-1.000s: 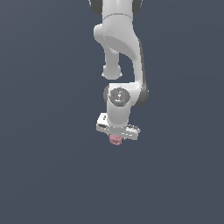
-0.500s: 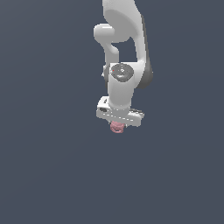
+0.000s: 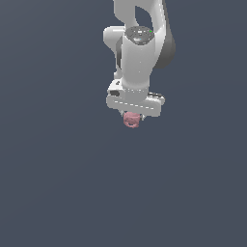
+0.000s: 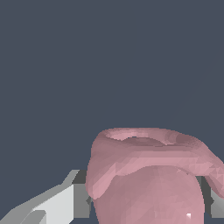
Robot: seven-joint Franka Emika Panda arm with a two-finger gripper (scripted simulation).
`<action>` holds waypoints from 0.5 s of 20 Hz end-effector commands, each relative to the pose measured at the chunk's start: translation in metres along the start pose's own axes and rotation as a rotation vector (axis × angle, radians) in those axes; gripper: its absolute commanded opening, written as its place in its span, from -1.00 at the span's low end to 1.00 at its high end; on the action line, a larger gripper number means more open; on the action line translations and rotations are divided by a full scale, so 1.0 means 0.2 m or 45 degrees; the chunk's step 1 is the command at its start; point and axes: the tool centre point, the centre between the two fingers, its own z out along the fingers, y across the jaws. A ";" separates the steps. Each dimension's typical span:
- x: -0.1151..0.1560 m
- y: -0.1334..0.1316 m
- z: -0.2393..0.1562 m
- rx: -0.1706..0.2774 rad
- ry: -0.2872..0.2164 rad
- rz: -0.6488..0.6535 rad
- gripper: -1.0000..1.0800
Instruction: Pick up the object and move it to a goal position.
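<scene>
the gripper (image 3: 131, 117) hangs at twelve o'clock in the exterior view, fingers clamped on the object (image 3: 130, 119). only the wrist view shows the object's (image 4: 148, 175) hollowed pink rim against a finger (image 4: 81, 197).

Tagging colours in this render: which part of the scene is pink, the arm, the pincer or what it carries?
Only the lumpy object clamped in the pincer is pink; the arm and pincer are white.

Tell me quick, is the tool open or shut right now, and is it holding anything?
Tool: shut on the pink blob, fingers pressed against its sides.
</scene>
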 end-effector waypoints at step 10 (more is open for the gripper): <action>-0.25 0.02 -0.56 -0.001 0.001 0.000 -1.00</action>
